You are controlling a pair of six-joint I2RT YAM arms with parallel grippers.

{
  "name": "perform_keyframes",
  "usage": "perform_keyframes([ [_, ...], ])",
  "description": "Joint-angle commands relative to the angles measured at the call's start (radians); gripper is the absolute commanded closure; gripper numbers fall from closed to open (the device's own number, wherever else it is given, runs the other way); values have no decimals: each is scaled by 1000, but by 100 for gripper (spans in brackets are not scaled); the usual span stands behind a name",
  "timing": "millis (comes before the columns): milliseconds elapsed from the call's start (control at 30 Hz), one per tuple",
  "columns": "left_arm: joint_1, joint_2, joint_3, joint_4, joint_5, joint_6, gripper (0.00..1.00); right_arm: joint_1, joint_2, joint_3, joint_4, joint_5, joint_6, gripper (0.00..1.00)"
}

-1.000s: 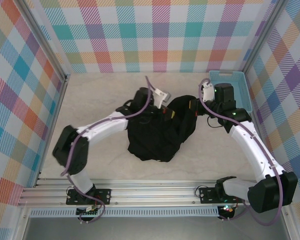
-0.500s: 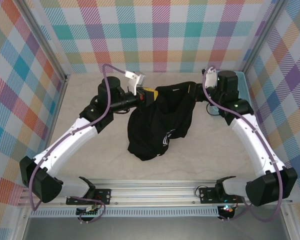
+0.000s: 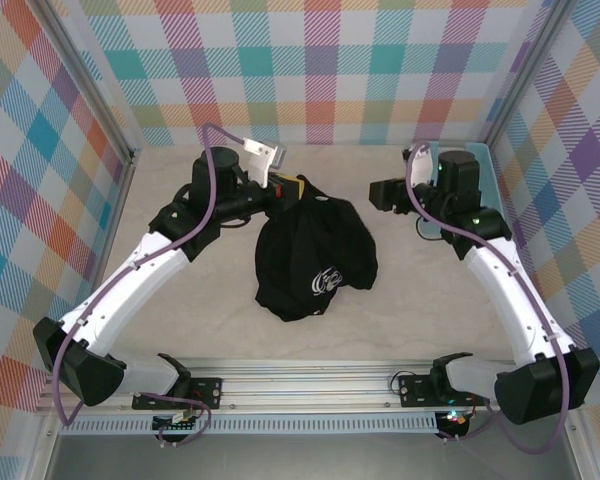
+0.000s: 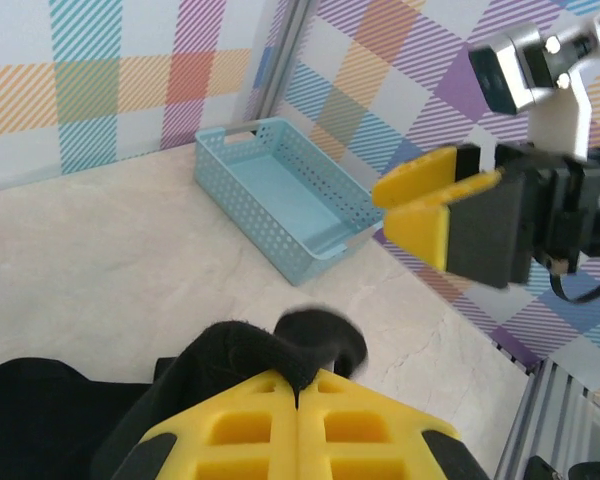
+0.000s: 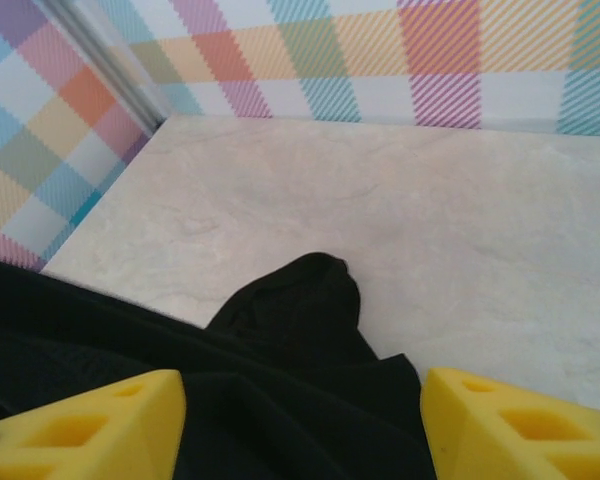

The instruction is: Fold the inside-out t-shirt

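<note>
the left pincer [image 3: 292, 188] is standing fully closed, pinching a fold of the inside-out t-shirt [image 3: 315, 255] and holding that edge raised, while the rest is hanging in a bunched heap on the middle of the worktop [image 3: 410, 320]. the right pincer [image 3: 378, 193] is standing with its jaws wide apart, gripping nothing, near the cloth's right side. judging from this, the shirt is being spread out before any fold, and the next move is calling for the right pincer to take an opposite edge.

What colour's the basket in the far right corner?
The basket is light blue, with perforated walls. The left wrist view shows it best.
</note>
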State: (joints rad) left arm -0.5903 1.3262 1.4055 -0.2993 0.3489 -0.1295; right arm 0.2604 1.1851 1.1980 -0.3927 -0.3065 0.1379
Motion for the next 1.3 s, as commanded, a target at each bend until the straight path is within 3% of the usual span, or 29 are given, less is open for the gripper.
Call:
perform_keyframes([
  [0, 14, -25, 38, -10, 4, 17, 100, 44, -41, -78, 94, -100, -43, 31],
  [300, 14, -15, 46, -15, -23, -13, 100, 130, -69, -247, 149, -204, -76, 23],
  [467, 14, -15, 48, -16, -34, -23, 100, 248, -99, -319, 142, -60, -116, 23],
  [567, 14, -15, 46, -12, -34, -27, 100, 274, -68, -339, 190, -10, -110, 31],
  [667, 14, -18, 45, -14, -37, -29, 100, 292, -15, -337, 252, 0, -104, 47],
  [733, 14, -24, 41, -16, -56, -29, 100, 295, 15, -323, 274, 28, -93, 71],
  [833, 14, -37, 43, -33, -132, -29, 100, 293, -17, -299, 247, 168, -98, 99],
  [1000, 16, -73, 59, -4, -263, -25, 100, 284, -182, -188, 181, 333, -155, 100],
  [1167, 14, -96, 116, 99, -217, -4, 100, 284, -227, 19, 187, 386, -226, 100],
  [1267, -4, -75, 190, 100, -139, 18, 100, 281, -184, 161, 154, 519, -291, 100],
])
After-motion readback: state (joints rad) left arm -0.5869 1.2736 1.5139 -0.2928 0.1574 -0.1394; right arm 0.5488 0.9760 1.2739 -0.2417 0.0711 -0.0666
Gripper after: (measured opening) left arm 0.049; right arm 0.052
